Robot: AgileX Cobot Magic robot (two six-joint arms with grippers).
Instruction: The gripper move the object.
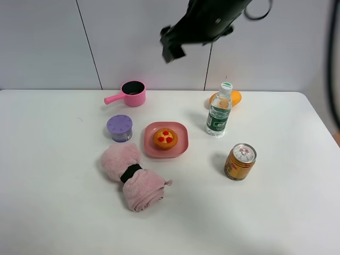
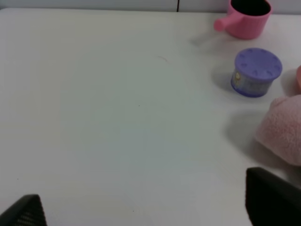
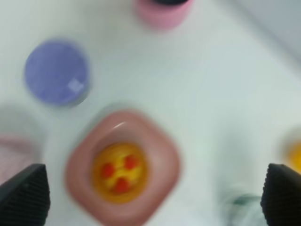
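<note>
The toy tart (image 1: 165, 138), orange-brown crust with a yellow top and red dots, sits in the middle of a pink plate (image 1: 179, 149) at the table's centre. The blurred right wrist view shows the tart (image 3: 119, 172) on the plate (image 3: 162, 157) far below. My right gripper (image 1: 172, 45) hangs high above the table's back, its black fingertips (image 3: 23, 197) set wide apart with nothing between them. My left gripper is out of the exterior view; in the left wrist view its two fingertips (image 2: 270, 200) stand wide apart, empty, over bare table left of the towel.
A pink pot (image 1: 130, 94) and an orange fruit (image 1: 234, 98) stand at the back. A water bottle (image 1: 219, 110) stands right of the plate, a gold can (image 1: 240, 161) further front. A purple-lidded tub (image 1: 120, 128) and a rolled pink towel (image 1: 133, 175) lie left of the plate.
</note>
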